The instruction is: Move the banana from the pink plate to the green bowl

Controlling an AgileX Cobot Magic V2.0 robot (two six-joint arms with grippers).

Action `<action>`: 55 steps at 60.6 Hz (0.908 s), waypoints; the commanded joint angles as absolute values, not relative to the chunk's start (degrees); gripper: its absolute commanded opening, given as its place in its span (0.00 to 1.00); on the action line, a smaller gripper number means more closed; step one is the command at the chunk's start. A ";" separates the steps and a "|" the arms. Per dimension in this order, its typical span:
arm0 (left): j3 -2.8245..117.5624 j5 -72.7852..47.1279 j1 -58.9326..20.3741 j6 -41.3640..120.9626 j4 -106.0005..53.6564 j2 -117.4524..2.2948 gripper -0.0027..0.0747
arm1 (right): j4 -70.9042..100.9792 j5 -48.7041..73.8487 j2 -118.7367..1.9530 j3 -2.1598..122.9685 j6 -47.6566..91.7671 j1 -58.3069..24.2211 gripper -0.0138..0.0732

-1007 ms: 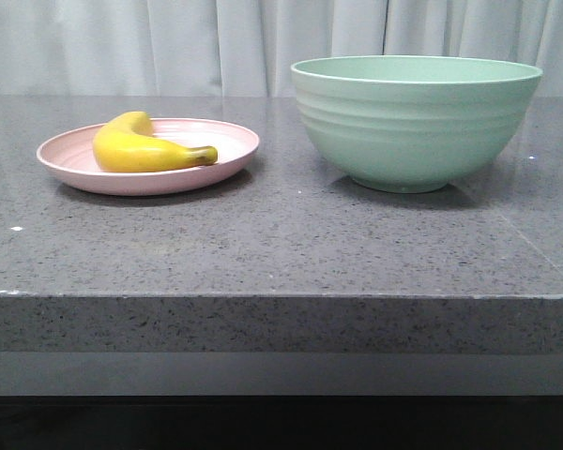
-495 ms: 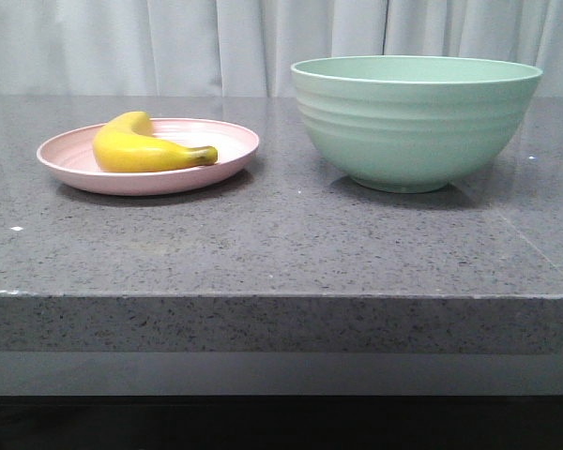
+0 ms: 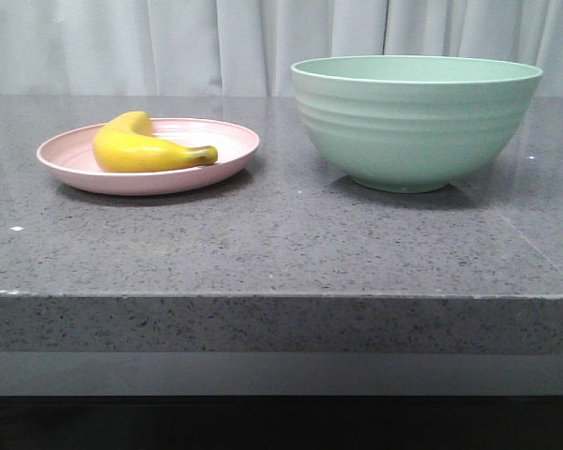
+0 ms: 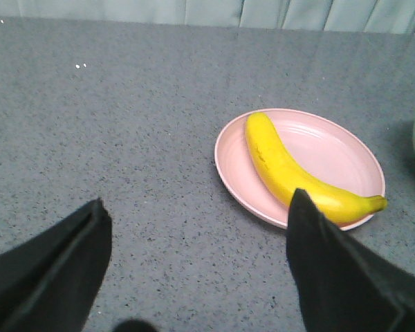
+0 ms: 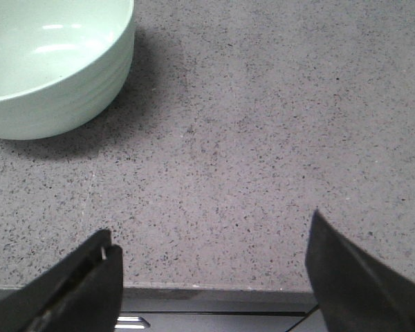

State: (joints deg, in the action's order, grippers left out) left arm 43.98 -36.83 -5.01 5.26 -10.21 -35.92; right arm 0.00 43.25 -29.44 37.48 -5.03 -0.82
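- banana lying on pink plate, green bowl to its right on tabletop
- left end effector spread wide, empty
- right end effector spread wide, empty

Even, soft lighting, faint shadows under the pink plate and green bowl, slight sheen on the countertop, wrist views possibly a bit soft.

Grey speckled stone table, glossy, thick front edge. On it, left: pink plate. Right, well apart: green bowl, upright, much taller than the plate.
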 commanded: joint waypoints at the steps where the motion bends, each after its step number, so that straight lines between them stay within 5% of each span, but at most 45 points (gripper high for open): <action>1: 48.29 -35.69 -5.37 5.09 -13.44 -39.25 0.71 | 0.00 39.21 -30.10 38.96 -4.44 -0.54 0.82; 23: 59.72 -44.57 -5.65 5.48 -18.86 -55.95 0.71 | 0.36 36.31 -30.10 38.96 -4.44 -0.54 0.82; 55: 76.99 -49.76 -19.10 3.88 -18.50 -80.23 0.71 | 0.96 32.15 -30.10 38.96 -4.44 -0.54 0.82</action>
